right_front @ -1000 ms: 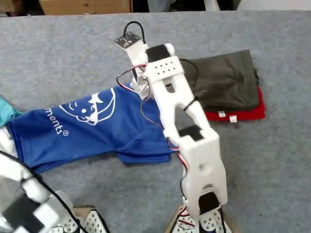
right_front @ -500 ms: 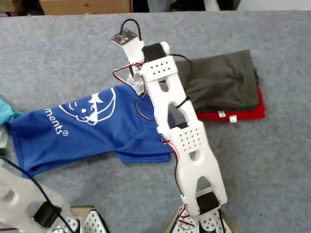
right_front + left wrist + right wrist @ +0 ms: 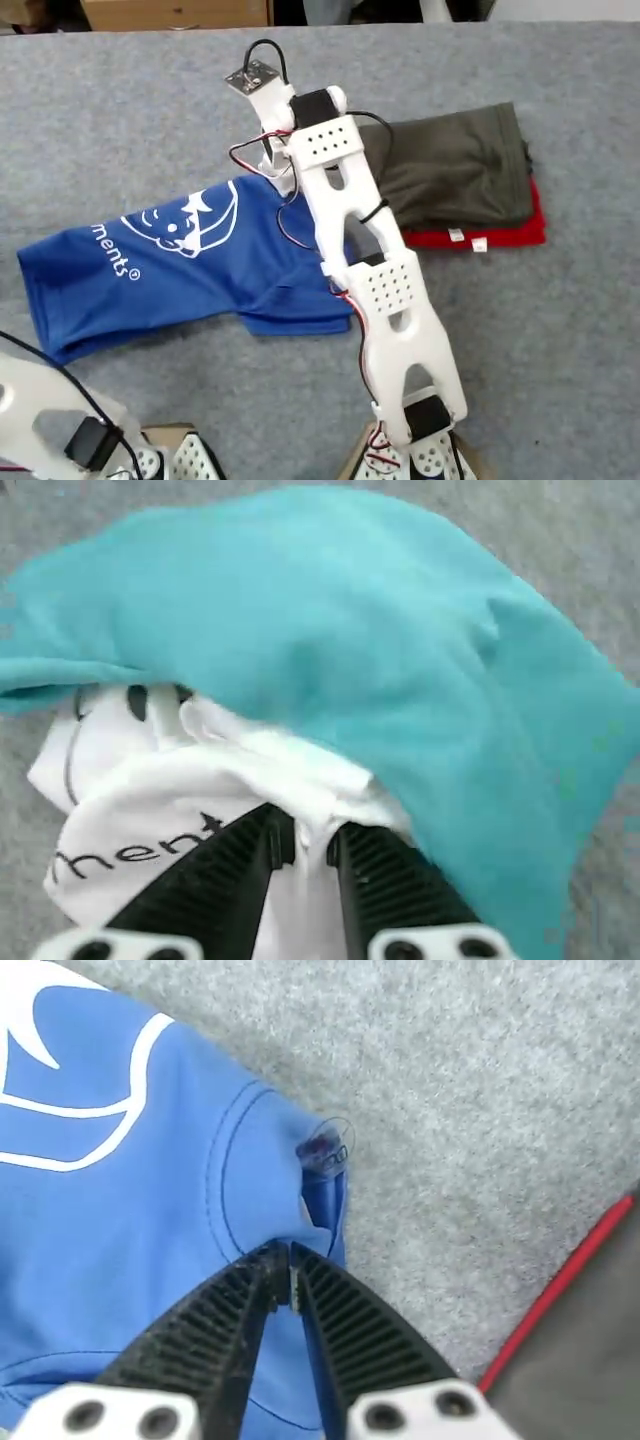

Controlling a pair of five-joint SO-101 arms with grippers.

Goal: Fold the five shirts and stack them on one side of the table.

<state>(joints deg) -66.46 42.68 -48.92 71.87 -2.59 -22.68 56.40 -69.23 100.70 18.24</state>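
Now our right claw (image 3: pixel 289 1263) clamps the printed blue shirt (image 3: pixel 200 270) at its collar; our left claw (image 3: pixel 310 835) pinches the crumpled white shirt (image 3: pixel 150 770) beneath a teal shirt (image 3: pixel 350 630).

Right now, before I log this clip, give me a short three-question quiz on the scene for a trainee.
1. True or false: the olive shirt lies on top of the red shirt.
2. The right gripper is shut on the blue shirt at its: A collar, B sleeve, C hem?
3. Fill in: in the left wrist view, a ___ shirt drapes over the white shirt.
Key: 1 true; 2 A; 3 teal shirt.
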